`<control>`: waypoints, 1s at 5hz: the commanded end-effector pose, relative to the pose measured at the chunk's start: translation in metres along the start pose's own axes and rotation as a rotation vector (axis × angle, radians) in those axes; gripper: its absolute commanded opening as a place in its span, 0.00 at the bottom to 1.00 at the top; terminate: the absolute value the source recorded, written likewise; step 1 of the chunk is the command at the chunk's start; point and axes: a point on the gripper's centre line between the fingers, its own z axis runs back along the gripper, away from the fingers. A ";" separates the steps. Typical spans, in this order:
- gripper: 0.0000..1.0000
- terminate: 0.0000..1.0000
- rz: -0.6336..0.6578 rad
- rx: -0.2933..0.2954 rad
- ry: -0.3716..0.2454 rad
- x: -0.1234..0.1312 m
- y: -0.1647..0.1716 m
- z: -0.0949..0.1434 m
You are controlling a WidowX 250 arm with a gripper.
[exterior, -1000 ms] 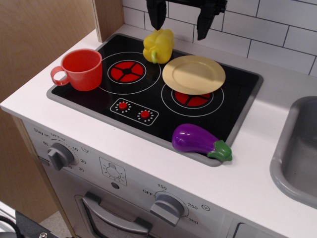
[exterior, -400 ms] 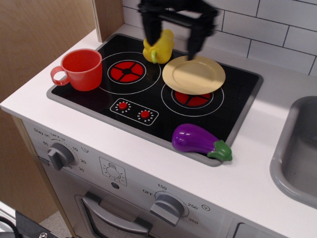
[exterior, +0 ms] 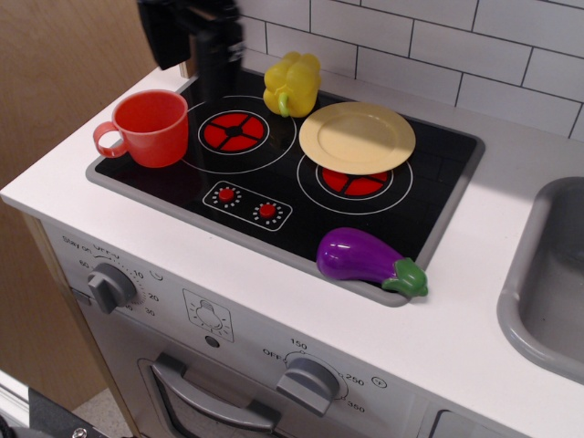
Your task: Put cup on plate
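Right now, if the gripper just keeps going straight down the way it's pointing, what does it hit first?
Probably the black stovetop near the left burner, just right of the cup. The gripper is blurred and depth is unclear, so it could instead clip the cup's rim.

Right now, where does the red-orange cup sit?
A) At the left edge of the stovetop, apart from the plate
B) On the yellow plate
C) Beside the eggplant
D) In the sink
A: the cup stands upright at the stovetop's left edge, with the left burner between it and the empty plate.
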 end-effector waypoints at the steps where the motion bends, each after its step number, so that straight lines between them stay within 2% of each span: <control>1: 1.00 0.00 -0.211 0.066 -0.020 -0.031 0.039 0.003; 2: 1.00 0.00 -0.267 0.114 -0.061 -0.044 0.058 -0.004; 3: 1.00 0.00 -0.271 0.100 -0.054 -0.052 0.071 -0.003; 4: 1.00 0.00 -0.265 0.069 -0.011 -0.052 0.077 -0.013; 5: 1.00 0.00 -0.254 0.070 -0.007 -0.048 0.079 -0.023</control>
